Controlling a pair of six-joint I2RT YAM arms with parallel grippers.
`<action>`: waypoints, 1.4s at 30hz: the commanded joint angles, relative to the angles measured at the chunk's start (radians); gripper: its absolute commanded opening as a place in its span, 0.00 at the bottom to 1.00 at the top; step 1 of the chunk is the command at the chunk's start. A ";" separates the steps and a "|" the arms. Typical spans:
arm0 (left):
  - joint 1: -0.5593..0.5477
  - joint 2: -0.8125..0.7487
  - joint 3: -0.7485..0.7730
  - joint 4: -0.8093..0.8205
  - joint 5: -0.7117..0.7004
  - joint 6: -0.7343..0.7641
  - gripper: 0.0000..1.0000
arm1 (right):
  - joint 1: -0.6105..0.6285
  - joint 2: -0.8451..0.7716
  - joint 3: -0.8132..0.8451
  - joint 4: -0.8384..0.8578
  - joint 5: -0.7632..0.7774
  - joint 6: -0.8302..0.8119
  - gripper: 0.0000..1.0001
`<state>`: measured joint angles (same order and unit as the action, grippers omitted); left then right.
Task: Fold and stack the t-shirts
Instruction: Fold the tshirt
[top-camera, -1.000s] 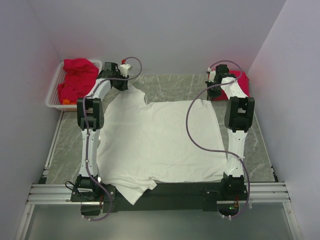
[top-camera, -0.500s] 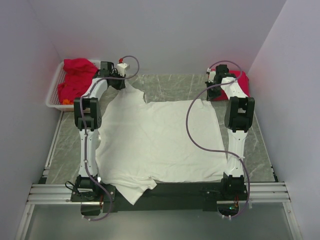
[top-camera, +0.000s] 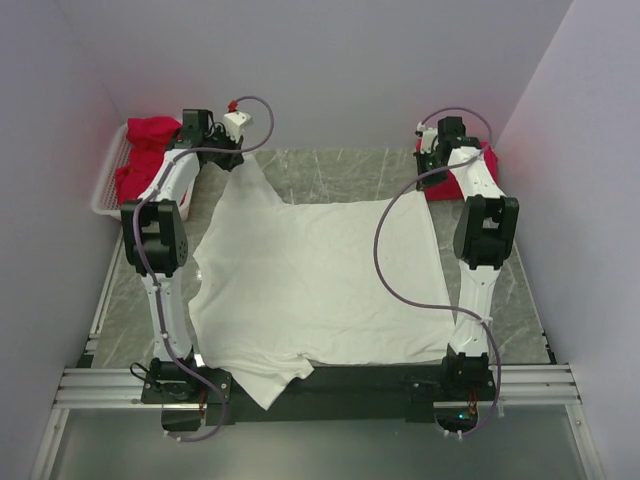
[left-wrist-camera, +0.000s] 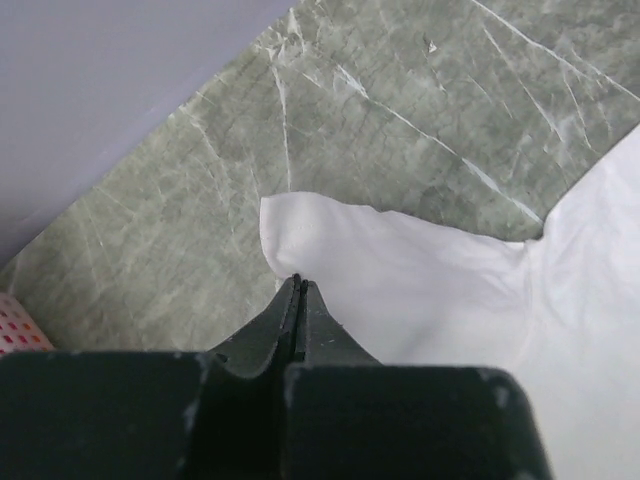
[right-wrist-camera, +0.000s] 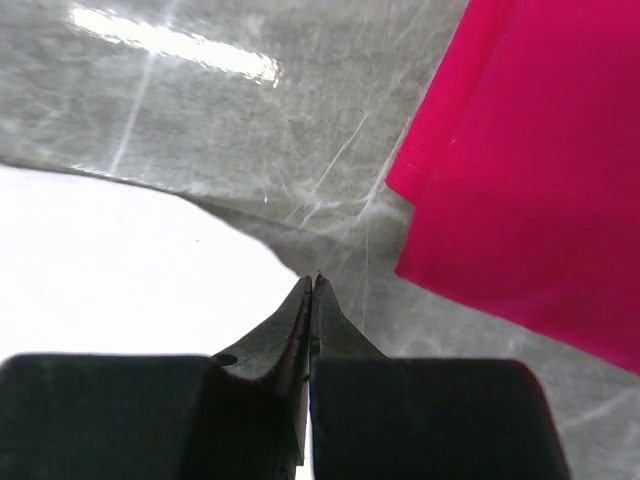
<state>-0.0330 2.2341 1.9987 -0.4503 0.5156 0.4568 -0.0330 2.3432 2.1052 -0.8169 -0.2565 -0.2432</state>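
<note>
Grey marble tabletop (top-camera: 340, 170), plain pale walls on three sides.

- White t-shirt (top-camera: 320, 290) lies spread across most of the surface. Its near hem hangs over the edge by the arm bases.
- Left gripper (left-wrist-camera: 298, 282): jaws pressed together, pinching a far corner of the white t-shirt. The cloth runs straight out from the tips and fans away to their right. From above, that corner is drawn up into a peak toward the gripper.
- Right gripper (right-wrist-camera: 313, 280): jaws pressed together too. The white cloth's edge runs right up to the tips from their left. Whether any cloth is actually caught between them I cannot tell.
- Folded pink shirt (right-wrist-camera: 520, 160) lies just right of the right gripper's tips, with bare marble between it and the white edge.
- Basket (top-camera: 103, 195) holding red shirts (top-camera: 150, 160) sits to the outer side of the left gripper, against the wall.

Judgement: the step in hand is the smoothing of the white t-shirt, with the far edge taken up at both ends. The body is flat and unfolded, so the task is early.

Next move calls for both arms to lift together, smooth out the far edge and let it go at the far side. If the right side has no real hold, the cloth will skew, so that grasp wants confirming first.
</note>
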 joint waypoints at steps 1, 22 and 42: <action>0.015 -0.099 -0.073 -0.002 0.047 0.040 0.00 | -0.007 -0.113 -0.014 0.001 -0.015 -0.036 0.00; 0.025 -0.499 -0.412 -0.133 0.112 0.100 0.01 | -0.053 -0.200 -0.105 -0.037 -0.096 -0.119 0.00; 0.027 -0.953 -0.797 -0.313 0.158 0.132 0.01 | -0.111 -0.390 -0.373 -0.163 -0.253 -0.343 0.00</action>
<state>-0.0082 1.3457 1.2366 -0.7082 0.6346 0.5617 -0.1329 2.0106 1.7668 -0.9386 -0.4828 -0.5236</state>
